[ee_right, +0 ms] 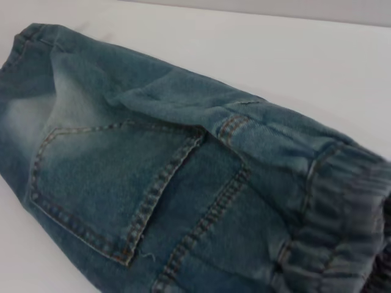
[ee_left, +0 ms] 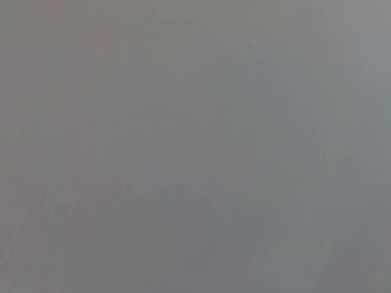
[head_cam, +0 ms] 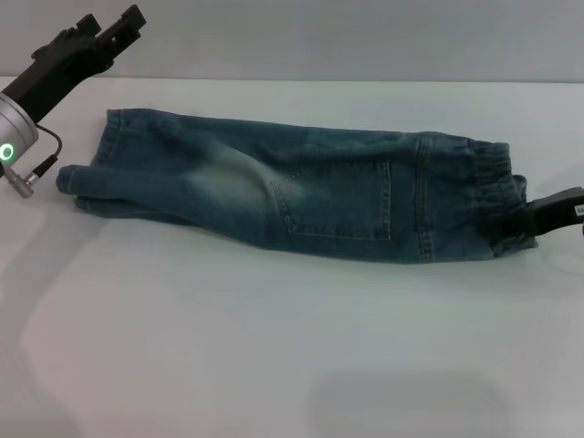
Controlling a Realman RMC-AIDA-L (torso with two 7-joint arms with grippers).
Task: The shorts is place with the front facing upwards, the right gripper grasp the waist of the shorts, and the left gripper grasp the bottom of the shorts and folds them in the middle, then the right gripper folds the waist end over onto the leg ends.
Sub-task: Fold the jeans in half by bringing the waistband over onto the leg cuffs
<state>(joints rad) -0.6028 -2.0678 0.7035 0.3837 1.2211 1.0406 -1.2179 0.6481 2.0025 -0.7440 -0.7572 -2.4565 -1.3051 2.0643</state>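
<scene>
The shorts [head_cam: 301,187] lie folded lengthwise on the white table [head_cam: 274,347], a stitched patch pocket [head_cam: 338,196] facing up. The leg ends [head_cam: 91,173] point left and the ruffled waist [head_cam: 488,187] points right. My right gripper [head_cam: 516,228] comes in from the right edge, its black jaws closing over the near corner of the waist. The right wrist view is filled by the shorts [ee_right: 153,171] with the waist [ee_right: 342,201] up close. My left gripper [head_cam: 111,26] hangs open above the table's far left, clear of the fabric. The left wrist view shows only blank grey.
The table's far edge [head_cam: 319,82] runs just behind the shorts. Bare white tabletop stretches in front of the garment toward me. A cable [head_cam: 41,164] hangs from the silver left wrist near the leg ends.
</scene>
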